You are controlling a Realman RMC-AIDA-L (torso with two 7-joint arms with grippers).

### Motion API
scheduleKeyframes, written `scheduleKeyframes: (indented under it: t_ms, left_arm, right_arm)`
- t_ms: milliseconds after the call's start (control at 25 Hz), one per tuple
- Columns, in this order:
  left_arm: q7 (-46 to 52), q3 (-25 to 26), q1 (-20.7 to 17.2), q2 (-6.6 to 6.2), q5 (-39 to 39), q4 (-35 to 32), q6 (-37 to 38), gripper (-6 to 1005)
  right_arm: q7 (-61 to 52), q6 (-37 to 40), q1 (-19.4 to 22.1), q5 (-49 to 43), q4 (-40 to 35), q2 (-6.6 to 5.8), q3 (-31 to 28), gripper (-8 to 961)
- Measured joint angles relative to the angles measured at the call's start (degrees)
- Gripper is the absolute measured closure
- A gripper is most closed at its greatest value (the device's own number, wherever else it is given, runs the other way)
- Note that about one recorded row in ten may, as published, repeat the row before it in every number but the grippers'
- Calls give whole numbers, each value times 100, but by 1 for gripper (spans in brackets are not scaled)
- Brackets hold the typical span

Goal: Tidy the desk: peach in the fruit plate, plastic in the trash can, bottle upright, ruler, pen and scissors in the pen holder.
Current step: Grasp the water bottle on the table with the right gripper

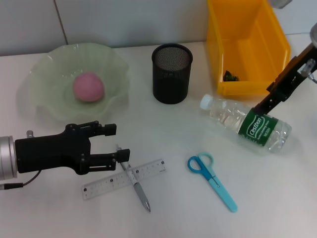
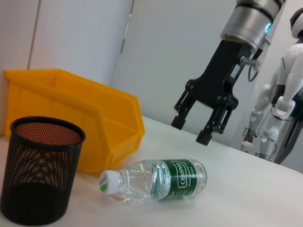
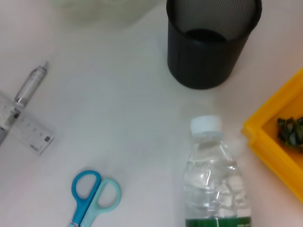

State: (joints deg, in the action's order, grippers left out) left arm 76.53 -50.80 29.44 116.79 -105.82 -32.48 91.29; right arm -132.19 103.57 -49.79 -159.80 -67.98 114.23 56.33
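Right gripper (image 2: 203, 127) open above lying bottle (image 1: 246, 123)

The head view looks steeply down over the whole desk. The left wrist view sits low, facing sideways across it. The right wrist view looks straight down, close. All three share the bottle (image 1: 246, 124) (image 2: 154, 179) (image 3: 213, 184) and pen holder (image 1: 171, 73) (image 2: 38, 170) (image 3: 208, 42).
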Motion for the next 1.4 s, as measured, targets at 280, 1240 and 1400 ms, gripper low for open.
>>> scheduleKeyframes:
  t_ms: [280,1240,1400]
  left_arm:
    - [3,0,0,2,0,-4,7,171]
    - [3,0,0,-2,2,-4,12,171]
    - [3,7,10,-7,6,-4,11,171]
  right_arm:
    - [39,-309,-64,-146,467,-6,140,201]
    - [68,-1182,-243,-405,1453,79,405,200]
    - [71,-1269,-275,-414,1560,82,405,201]
